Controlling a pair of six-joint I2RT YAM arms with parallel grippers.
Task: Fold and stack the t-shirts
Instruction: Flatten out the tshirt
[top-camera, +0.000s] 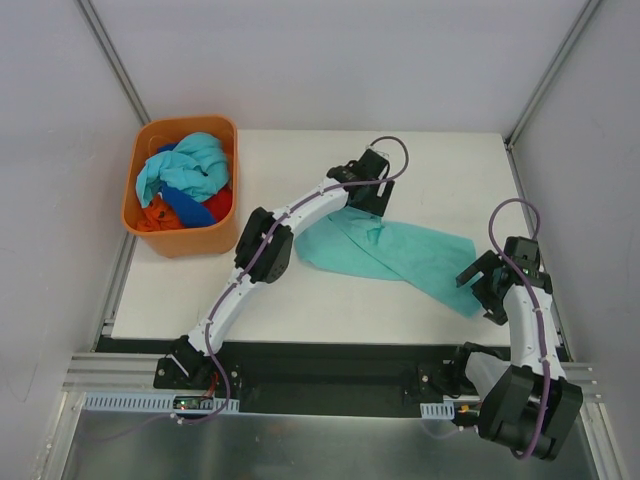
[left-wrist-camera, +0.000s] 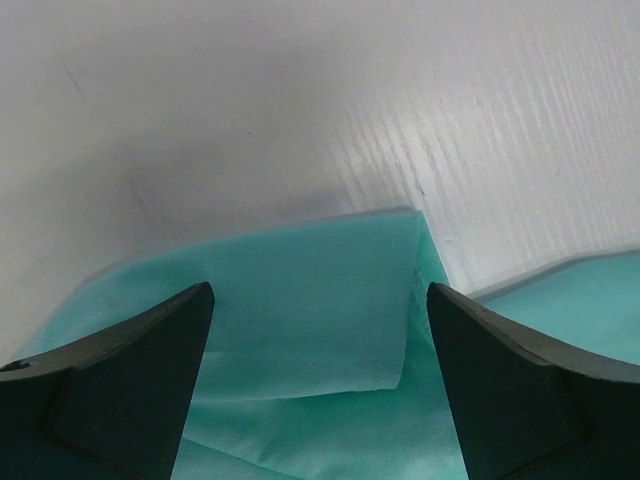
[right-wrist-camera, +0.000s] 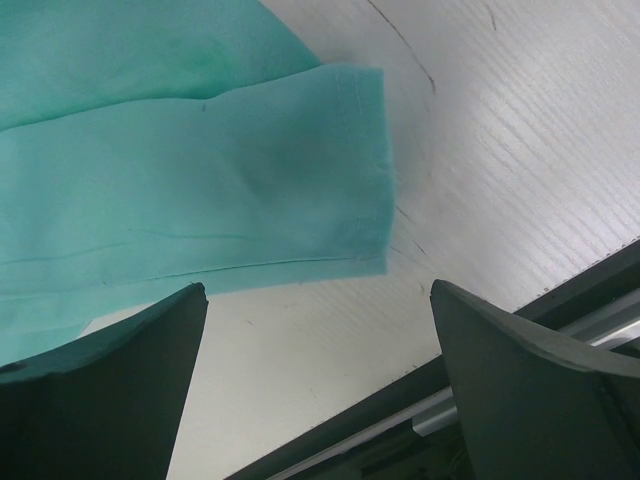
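A teal-green t-shirt lies in a long folded strip across the middle of the white table. My left gripper is open and empty just above its far end; in the left wrist view a folded corner of the t-shirt lies between the open fingers. My right gripper is open and empty at the strip's near right end; in the right wrist view the hemmed end of the t-shirt lies just ahead of the fingers. Light aqua, blue and orange-red t-shirts are piled in the basket.
An orange plastic basket stands at the table's back left corner. The table's near edge and a metal rail lie right under my right gripper. Grey walls close in the back and sides.
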